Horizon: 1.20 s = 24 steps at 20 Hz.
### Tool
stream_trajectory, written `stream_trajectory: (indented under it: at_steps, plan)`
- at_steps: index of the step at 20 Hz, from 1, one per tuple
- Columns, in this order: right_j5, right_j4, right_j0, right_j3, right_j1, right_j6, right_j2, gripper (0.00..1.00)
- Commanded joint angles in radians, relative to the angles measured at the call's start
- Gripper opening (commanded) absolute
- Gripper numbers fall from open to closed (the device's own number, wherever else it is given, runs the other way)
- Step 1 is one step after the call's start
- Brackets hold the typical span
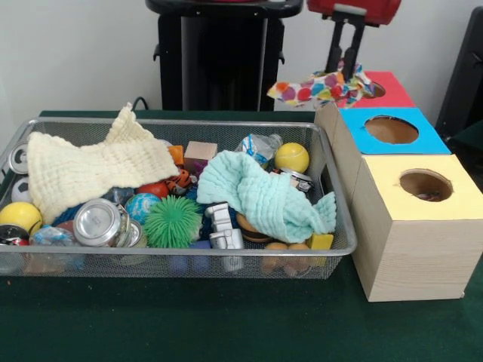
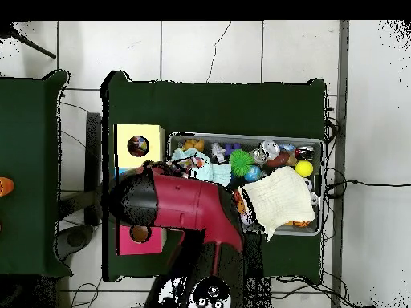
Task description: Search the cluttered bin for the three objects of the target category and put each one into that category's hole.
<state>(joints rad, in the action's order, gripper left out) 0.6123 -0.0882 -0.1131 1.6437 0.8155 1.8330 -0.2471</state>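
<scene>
Front view: I am gripping a polka-dot cloth [image 1: 324, 87] in my pincer [image 1: 343, 69], clenched on its bunched top, and it is hanging above the bin's end, beside the blue-faced cube [image 1: 392, 130]. The hole [image 1: 426, 185] I want is in the red-faced cube, past the blue one. To do this well, I judge I should be carrying the cloth clear over the red face, centring over the red cube's hole, then letting go low so the trailing corners are not catching the edge. Beside the yellow cube, the bin [image 1: 332, 249] is holding a cream waffle cloth [image 1: 98, 170], a mint-green cloth [image 1: 264, 192], a can [image 1: 98, 222] and balls.

Overhead view: my arm [image 2: 189, 204] is covering the cubes next to the yellow cube [image 2: 139, 146]; something is already lying in its hole.
</scene>
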Motion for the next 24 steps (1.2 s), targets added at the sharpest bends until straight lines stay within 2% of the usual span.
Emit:
stream_trajectory:
  at_steps: [1, 5, 13, 24]
  plan:
    - [0.155, -0.042, -0.037, -0.09, -0.058, 0.242, 0.045, 0.0]
    - [0.119, -0.063, -0.039, -0.076, -0.076, 0.24, 0.052, 0.0]
    - [0.031, -0.096, -0.01, -0.045, -0.11, 0.174, 0.095, 0.0]
    - [0.07, -0.101, -0.005, -0.134, -0.168, 0.143, 0.115, 0.0]
